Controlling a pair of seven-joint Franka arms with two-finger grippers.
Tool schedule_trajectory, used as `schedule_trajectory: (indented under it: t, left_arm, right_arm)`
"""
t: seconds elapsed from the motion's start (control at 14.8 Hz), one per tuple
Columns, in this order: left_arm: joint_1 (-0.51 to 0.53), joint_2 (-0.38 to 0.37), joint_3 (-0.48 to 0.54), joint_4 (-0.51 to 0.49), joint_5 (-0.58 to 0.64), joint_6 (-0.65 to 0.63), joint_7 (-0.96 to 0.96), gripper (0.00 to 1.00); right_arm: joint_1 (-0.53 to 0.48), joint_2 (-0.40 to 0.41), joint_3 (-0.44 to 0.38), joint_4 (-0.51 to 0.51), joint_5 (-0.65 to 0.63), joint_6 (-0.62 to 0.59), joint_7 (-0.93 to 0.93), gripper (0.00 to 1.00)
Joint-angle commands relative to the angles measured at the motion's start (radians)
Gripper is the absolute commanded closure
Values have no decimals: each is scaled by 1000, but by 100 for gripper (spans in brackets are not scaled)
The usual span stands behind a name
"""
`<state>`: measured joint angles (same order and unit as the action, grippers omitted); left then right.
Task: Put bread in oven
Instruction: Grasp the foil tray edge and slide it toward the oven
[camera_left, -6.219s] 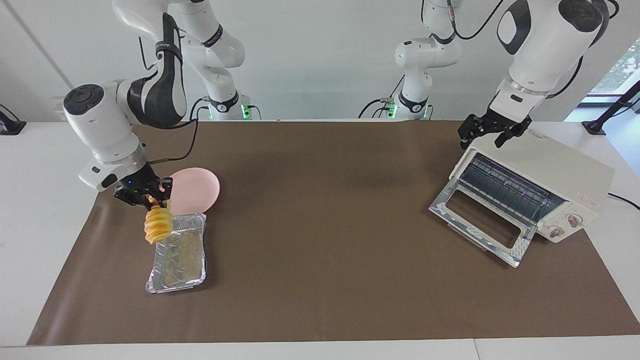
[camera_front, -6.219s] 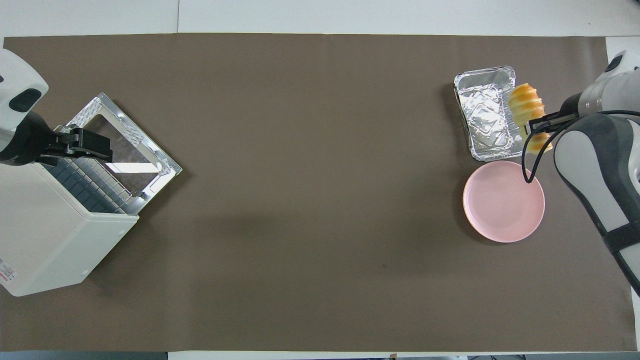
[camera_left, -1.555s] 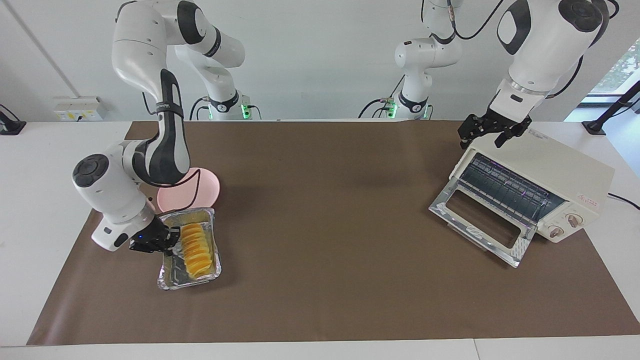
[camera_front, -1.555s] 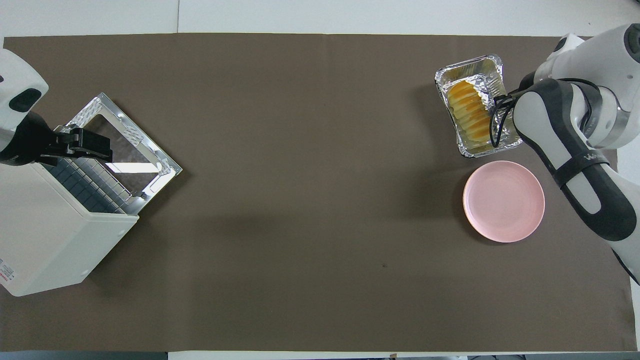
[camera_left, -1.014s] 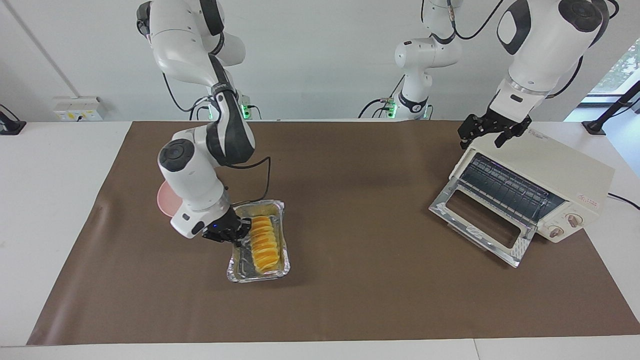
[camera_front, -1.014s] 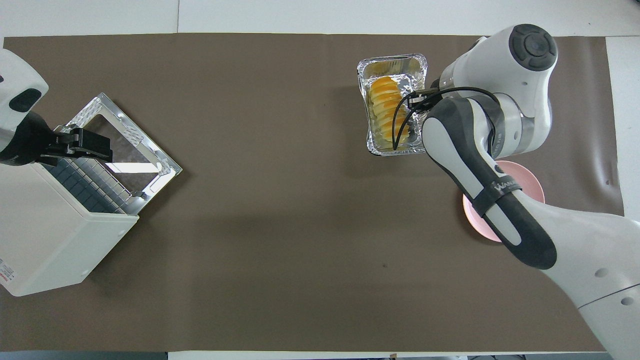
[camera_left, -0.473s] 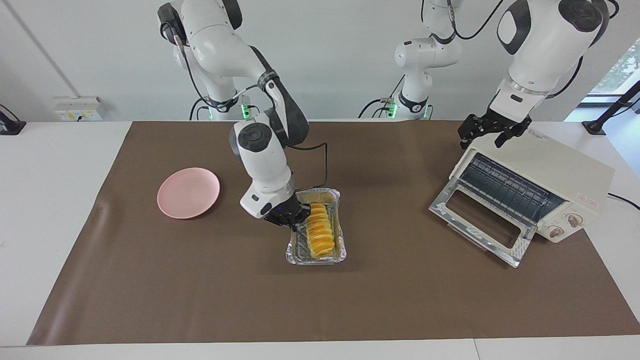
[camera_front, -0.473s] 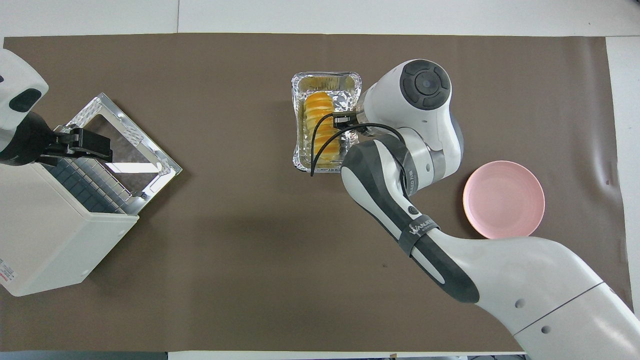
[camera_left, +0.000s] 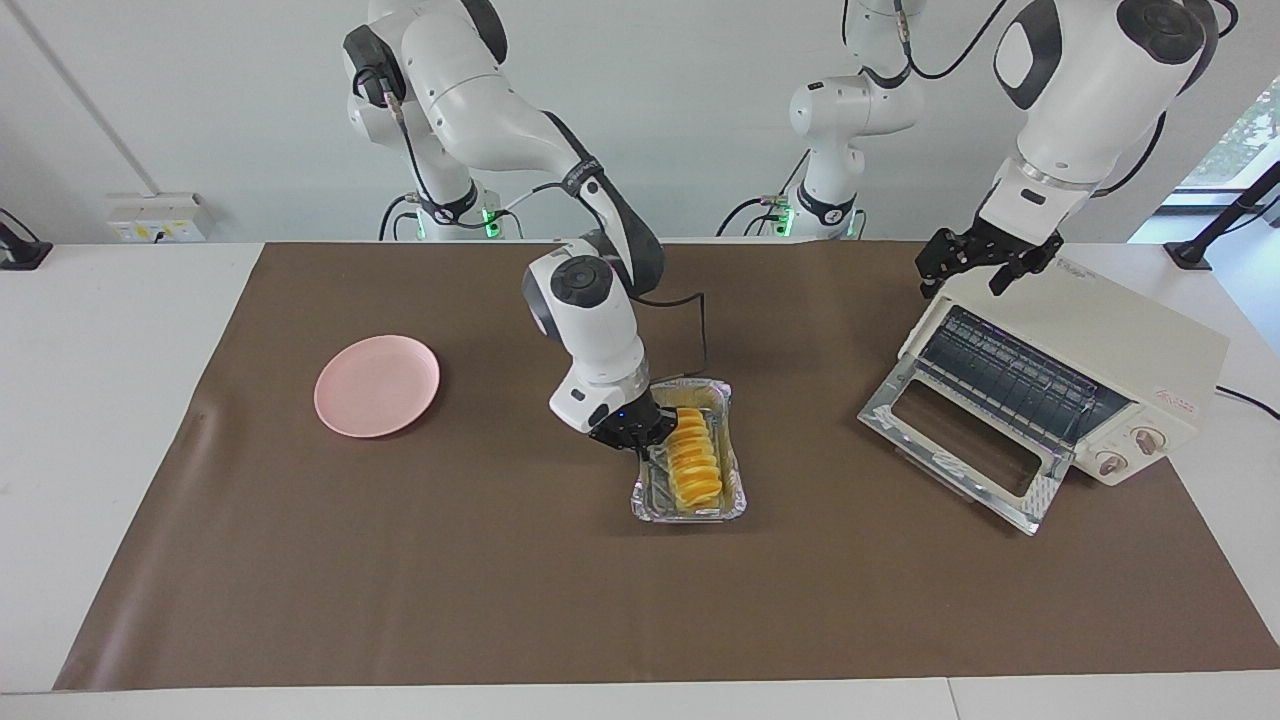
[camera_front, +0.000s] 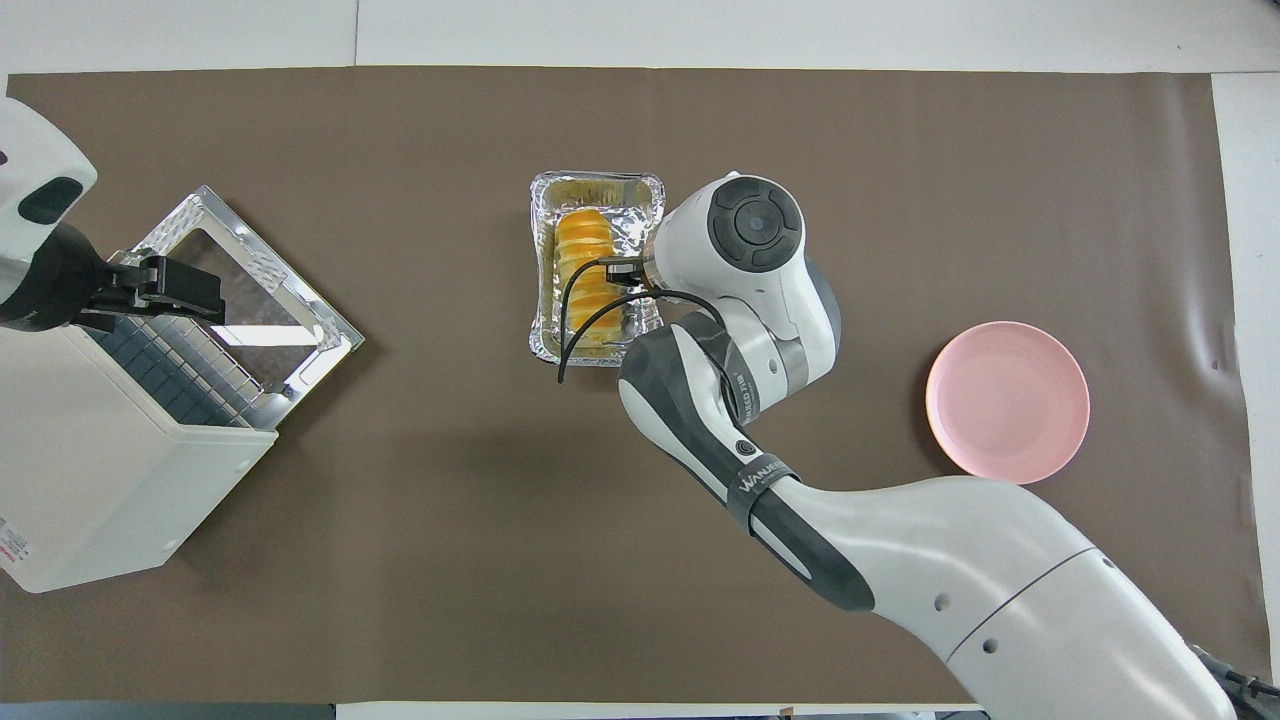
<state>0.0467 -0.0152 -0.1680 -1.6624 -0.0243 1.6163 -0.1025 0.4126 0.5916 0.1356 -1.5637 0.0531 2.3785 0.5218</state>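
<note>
The left gripper (camera_left: 982, 266) hangs at the top edge of the oven (camera_left: 1060, 375), its door dropped open at the left arm's end of the surface (camera_left: 480, 560); its fingers are spread. Mid-surface, the right gripper (camera_left: 640, 440) has its fingers clenched on the rim of the foil tray (camera_left: 735, 500), where the bread (camera_left: 692, 460) lies.

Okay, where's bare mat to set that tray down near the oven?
Bare mat lies between the foil tray and the oven door. It is crowded at the tray, where the right gripper holds its rim beside the bread, and at the oven, under the left gripper.
</note>
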Motion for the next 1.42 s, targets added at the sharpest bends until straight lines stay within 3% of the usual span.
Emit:
schedule_trajectory:
  t: [0.0, 0.14, 0.2, 0.41, 0.61, 0.81, 1.35]
  left_arm:
    - [12, -23, -4, -25, -17, 5, 7, 0]
    - [12, -23, -4, -25, -17, 5, 7, 0]
    - [12, -23, -4, -25, -19, 5, 7, 0]
    - [12, -23, -4, -25, -19, 5, 7, 0]
    - [12, -25, -4, -25, -17, 5, 7, 0]
    - [12, -22, -4, -23, -17, 26, 9, 0]
    - [-39, -43, -25, -31, -17, 19, -70, 0]
  right_arm:
    - [14, 28, -4, 1, -18, 48, 52, 100]
    - [21, 28, -5, 1, -19, 47, 67, 99]
    - [35, 28, -5, -4, -24, 44, 72, 85]
    - [44, 27, -10, -4, -28, 15, 92, 0]
    - [25, 5, -16, 37, -114, -96, 116, 0]
    - [-30, -65, -14, 33, -110, -160, 89, 0]
    - [-308, -277, -10, -10, -98, -362, -326, 0]
